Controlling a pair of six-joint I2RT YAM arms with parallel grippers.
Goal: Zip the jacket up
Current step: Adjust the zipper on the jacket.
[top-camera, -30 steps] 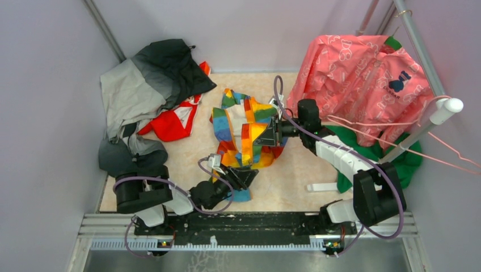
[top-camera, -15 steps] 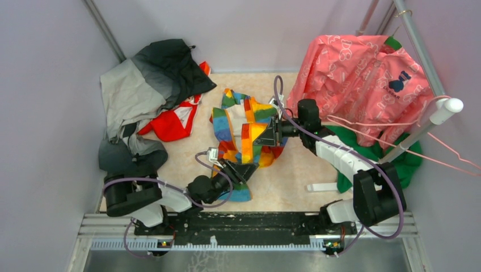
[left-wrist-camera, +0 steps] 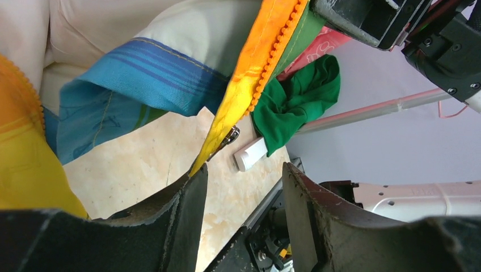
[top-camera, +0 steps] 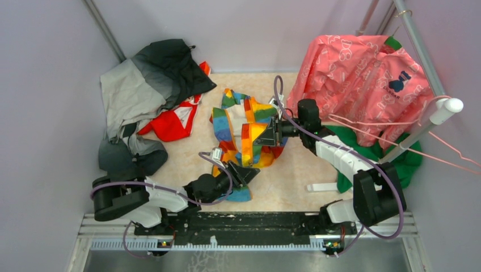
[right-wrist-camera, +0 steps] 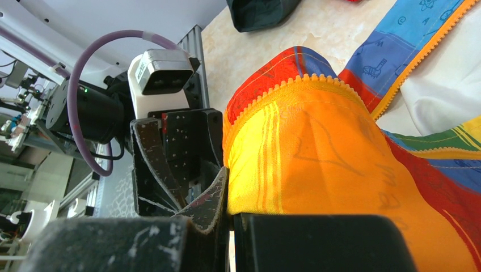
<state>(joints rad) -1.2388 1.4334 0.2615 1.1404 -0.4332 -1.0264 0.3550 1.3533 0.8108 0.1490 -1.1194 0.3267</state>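
The rainbow-striped jacket (top-camera: 244, 130) lies crumpled in the middle of the table, pale lining showing. My right gripper (top-camera: 272, 135) is shut on its right front edge and holds it lifted; in the right wrist view the jaws (right-wrist-camera: 230, 224) pinch yellow-orange fabric of the jacket (right-wrist-camera: 317, 141). My left gripper (top-camera: 245, 173) is open at the lower hem. In the left wrist view the orange zipper tape (left-wrist-camera: 266, 62) runs down to the tip of the left finger (left-wrist-camera: 190, 198), with the metal slider (left-wrist-camera: 230, 136) just above it. Nothing sits between the jaws of the left gripper (left-wrist-camera: 244, 187).
A grey-and-black jacket (top-camera: 147, 85) and a red garment (top-camera: 170, 122) are heaped at the back left. A pink patterned garment (top-camera: 363, 73) hangs on the rack (top-camera: 431, 122) at the right, over a green garment (top-camera: 368, 153). A white bar (top-camera: 322, 186) lies beside the right arm.
The left arm's shoulder swung left and its gripper edged up towards the jacket's hem, jaws a little narrower. The right gripper kept its hold and place.
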